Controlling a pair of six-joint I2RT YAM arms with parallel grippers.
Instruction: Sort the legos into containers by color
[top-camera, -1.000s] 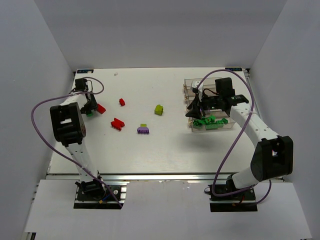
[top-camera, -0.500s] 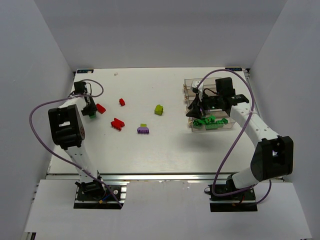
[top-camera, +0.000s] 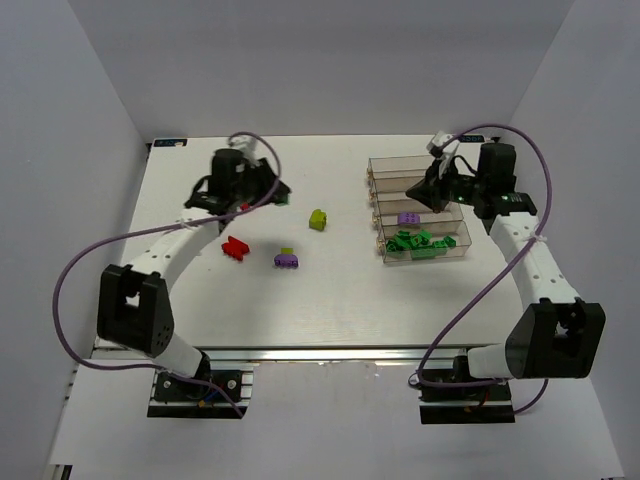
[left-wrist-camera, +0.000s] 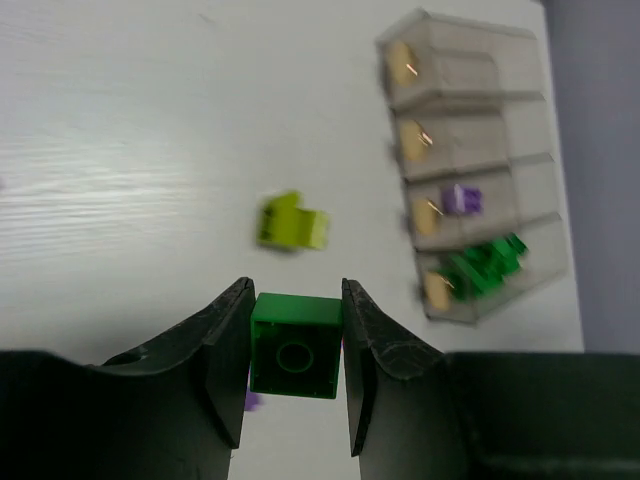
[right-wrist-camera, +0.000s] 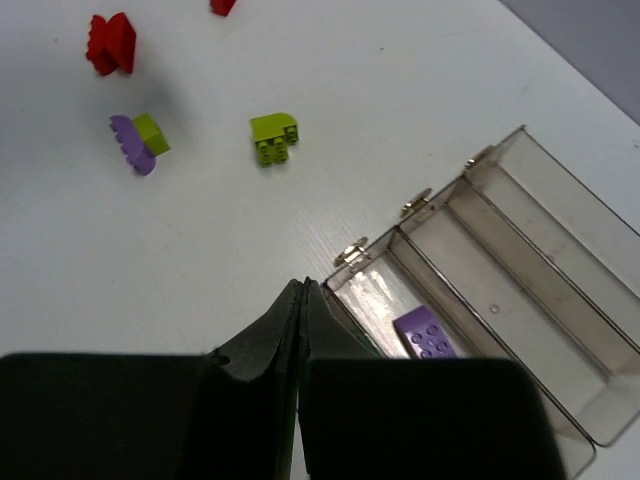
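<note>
My left gripper (left-wrist-camera: 295, 300) is shut on a dark green lego (left-wrist-camera: 295, 345), held above the table left of centre (top-camera: 283, 198). Ahead of it lies a yellow-green lego (left-wrist-camera: 290, 222). The containers (top-camera: 400, 165) are four clear bins in a row at the right. The nearest bin holds several green legos (top-camera: 420, 243), and the one behind it holds a purple lego (top-camera: 408, 217). My right gripper (right-wrist-camera: 303, 285) is shut and empty, hovering over the bins' left ends (top-camera: 428, 190). The two far bins (right-wrist-camera: 540, 230) look empty.
Loose on the white table are a yellow-green lego (top-camera: 318, 219), a purple lego with a yellow-green piece on it (top-camera: 286, 259) and a red lego (top-camera: 235, 247). Another red piece (right-wrist-camera: 222, 5) shows at the top edge of the right wrist view. White walls enclose the table.
My left arm swung from the table's far left to left of centre, carrying the green lego. My right gripper rose from the bins, drew back to the right and shut.
</note>
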